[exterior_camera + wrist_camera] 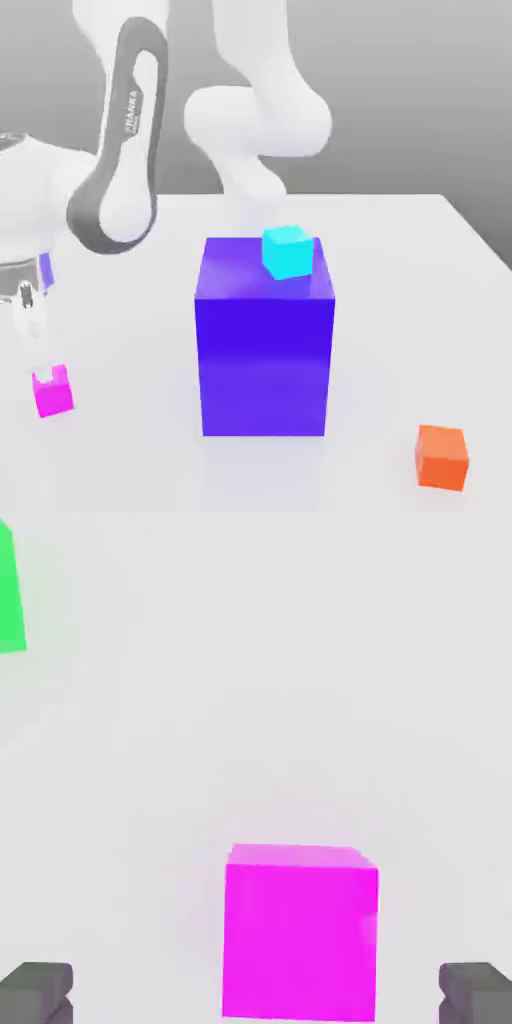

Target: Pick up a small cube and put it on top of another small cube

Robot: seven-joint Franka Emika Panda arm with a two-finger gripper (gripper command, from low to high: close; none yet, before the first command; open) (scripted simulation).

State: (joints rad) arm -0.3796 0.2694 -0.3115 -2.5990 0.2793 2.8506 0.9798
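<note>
Small cube (300, 937): plain magenta-pink, flat matte faces, sharp edges, sits on white table (400, 260) betw. the fingers (36, 992), touching neither. Fingers spread wide, one each side of cube, w/ clear gaps.

The exterior view looks down across the white counter (400, 260) from beyond its near edge, facing the arm. The hand view looks close down between the end effector's fingertips (38, 992). Both views share the magenta cube (52, 392).
</note>
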